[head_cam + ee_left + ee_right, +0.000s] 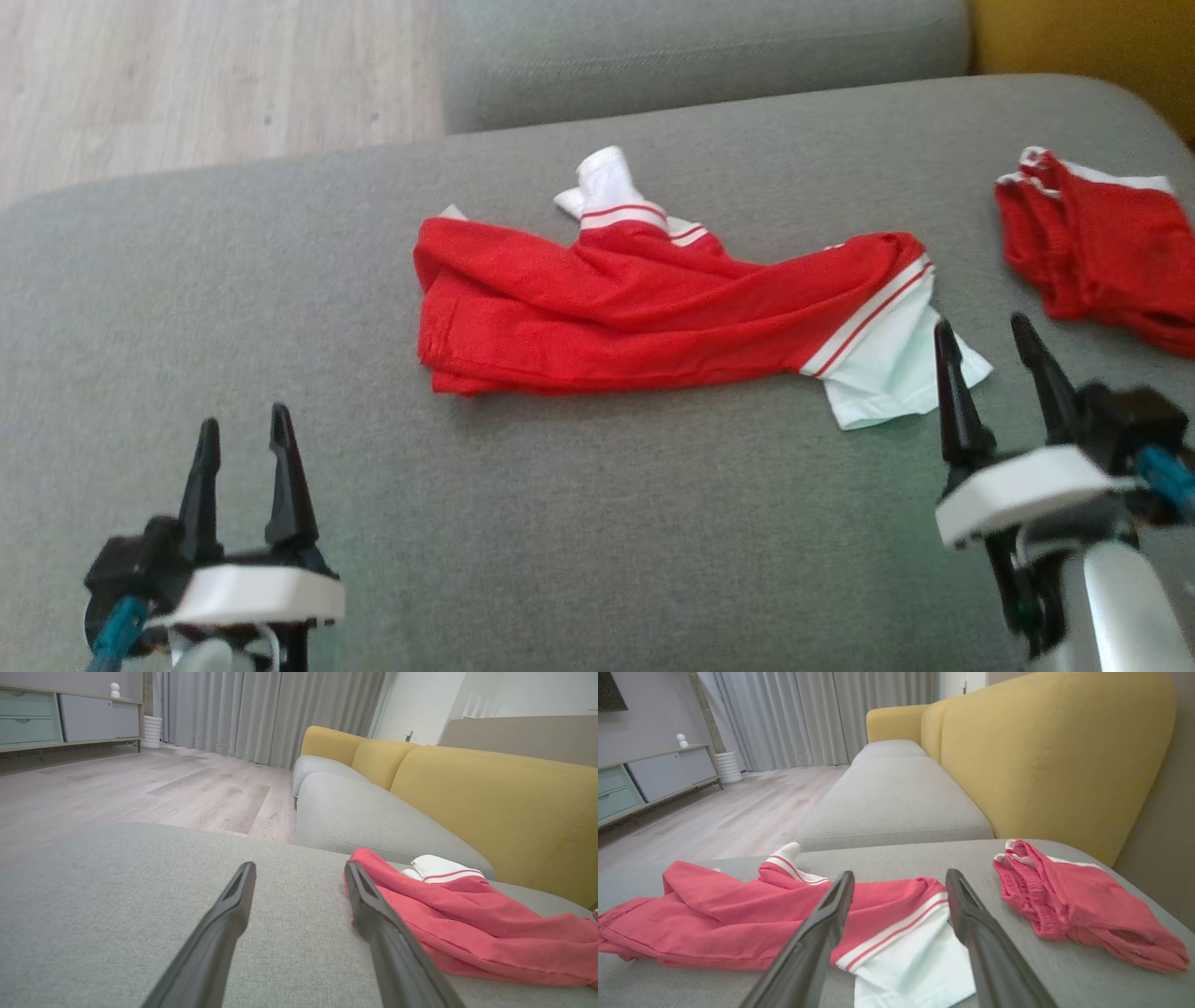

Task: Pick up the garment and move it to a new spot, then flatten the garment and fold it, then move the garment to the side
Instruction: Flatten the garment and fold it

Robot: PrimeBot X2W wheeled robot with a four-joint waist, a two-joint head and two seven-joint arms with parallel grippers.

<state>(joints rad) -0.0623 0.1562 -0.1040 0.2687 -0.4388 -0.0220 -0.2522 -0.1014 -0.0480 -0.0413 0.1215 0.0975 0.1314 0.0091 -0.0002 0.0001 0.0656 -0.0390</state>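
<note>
Gaping empty, left claw (245, 420) and right claw (981, 325) face the garment (644, 308) (second red cloth (1092, 252) cut off).

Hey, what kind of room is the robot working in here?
Probably a home living room: a grey-seated fabric sofa with mustard-yellow backrests, floor-length grey curtains, and a low sideboard with pale green drawers on pale wood-look flooring.

Garment (607, 308) is showing as thin, smooth cloth with a faint sheen. Sofa seat (560, 523) is reading as coarse-woven matt fabric. Floor (187, 75) is looking like matt, grained wood.
</note>
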